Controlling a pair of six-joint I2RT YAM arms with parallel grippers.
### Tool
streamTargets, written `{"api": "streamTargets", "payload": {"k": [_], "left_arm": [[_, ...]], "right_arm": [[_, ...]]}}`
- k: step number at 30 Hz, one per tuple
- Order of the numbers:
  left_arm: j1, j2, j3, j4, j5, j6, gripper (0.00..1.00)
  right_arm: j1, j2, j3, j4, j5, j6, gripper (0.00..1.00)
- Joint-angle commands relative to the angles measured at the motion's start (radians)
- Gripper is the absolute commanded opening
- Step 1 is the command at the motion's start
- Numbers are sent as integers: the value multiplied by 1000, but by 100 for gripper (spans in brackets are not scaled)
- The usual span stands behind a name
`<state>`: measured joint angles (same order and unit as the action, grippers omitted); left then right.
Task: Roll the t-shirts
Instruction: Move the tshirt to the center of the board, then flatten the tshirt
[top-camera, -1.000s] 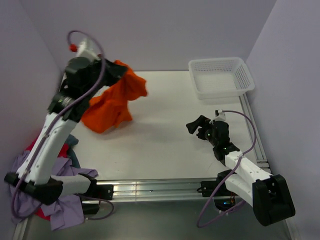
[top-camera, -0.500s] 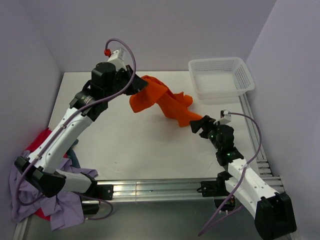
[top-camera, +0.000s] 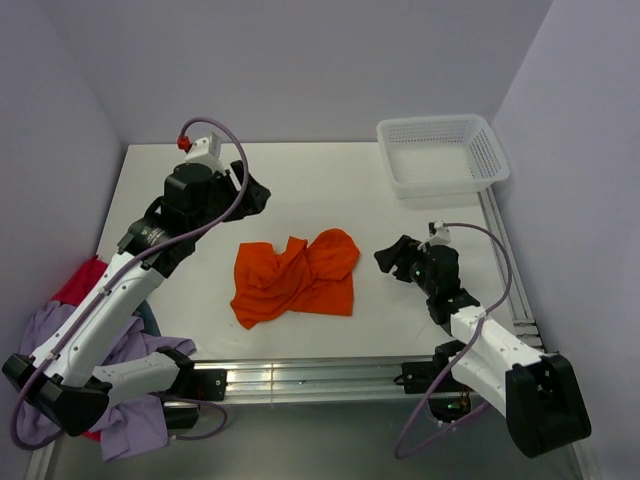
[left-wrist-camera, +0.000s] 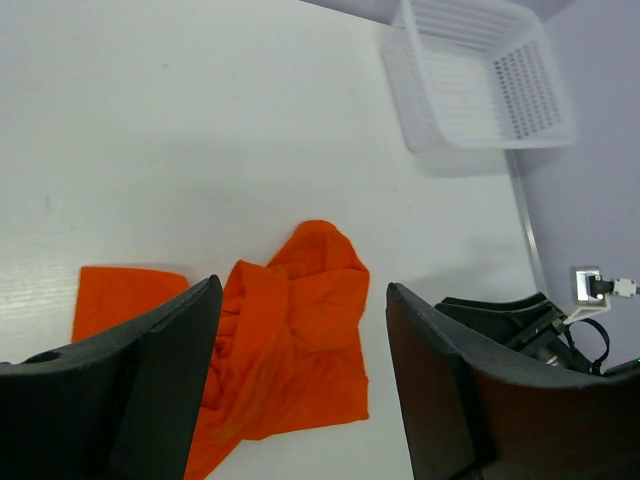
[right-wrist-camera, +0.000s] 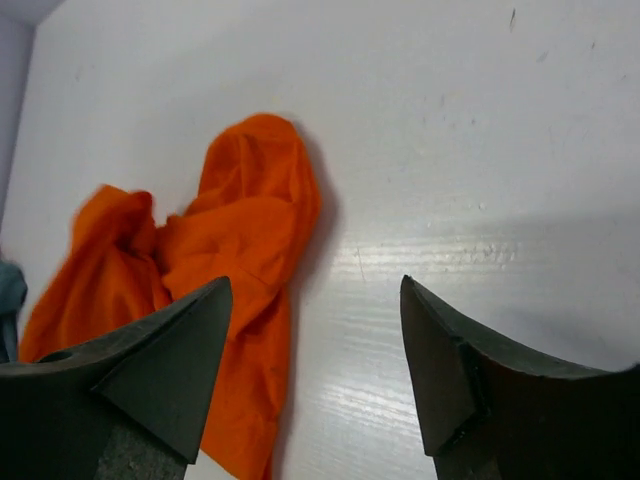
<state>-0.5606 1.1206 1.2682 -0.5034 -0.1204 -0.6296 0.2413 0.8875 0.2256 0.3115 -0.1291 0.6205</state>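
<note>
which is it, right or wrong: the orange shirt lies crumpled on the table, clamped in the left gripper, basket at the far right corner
Wrong on the grip: the left wrist view shows the left gripper open above the shirt, not clamped on it. The rest holds.

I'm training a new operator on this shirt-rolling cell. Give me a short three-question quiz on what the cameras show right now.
1. True or false: the bright orange fabric t-shirt lies crumpled on the white table; neither the left tool nor the right tool holds it.
2. The white perforated plastic basket stands at: A the far right corner; B the near left corner; C the table's centre.
3. Which arm's base is beside the heap of lavender and red shirts?
Key: 1 true; 2 A; 3 left.
</note>
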Motion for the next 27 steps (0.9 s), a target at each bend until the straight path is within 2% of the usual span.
{"api": "streamTargets", "payload": {"k": [1, 5, 7, 12, 13, 14, 16, 18, 22, 25, 26, 27], "left_arm": [[8, -36, -24, -23, -78, 16, 72], [8, -28, -99, 22, -7, 18, 70], [8, -27, -169, 74, 23, 10, 70], [7, -15, -302, 158, 42, -4, 71], [8, 2, -312, 178, 45, -5, 71], [7, 13, -322, 187, 50, -7, 72], [8, 50, -340, 222, 67, -8, 73], [5, 74, -349, 239, 80, -15, 74], [2, 134, -375, 299, 105, -25, 76], [-7, 189, -389, 331, 113, -28, 75], [-10, 202, -392, 339, 129, -28, 74], [-19, 214, -406, 362, 146, -27, 72]], "right_arm": [[0, 97, 53, 58, -84, -27, 73], [38, 212, 136, 55, -130, -50, 60], [88, 260, 165, 38, -98, -68, 58], [193, 356, 308, -69, 34, -85, 60], [217, 410, 336, -93, 57, -76, 61], [228, 441, 392, -151, 83, -67, 67], [243, 540, 451, -237, 156, -41, 69], [245, 602, 532, -281, 177, -41, 68], [253, 691, 572, -293, 207, -27, 65], [271, 694, 558, -261, 215, -33, 54], [273, 693, 554, -255, 203, -36, 42], [274, 691, 552, -249, 197, -48, 35]]}}
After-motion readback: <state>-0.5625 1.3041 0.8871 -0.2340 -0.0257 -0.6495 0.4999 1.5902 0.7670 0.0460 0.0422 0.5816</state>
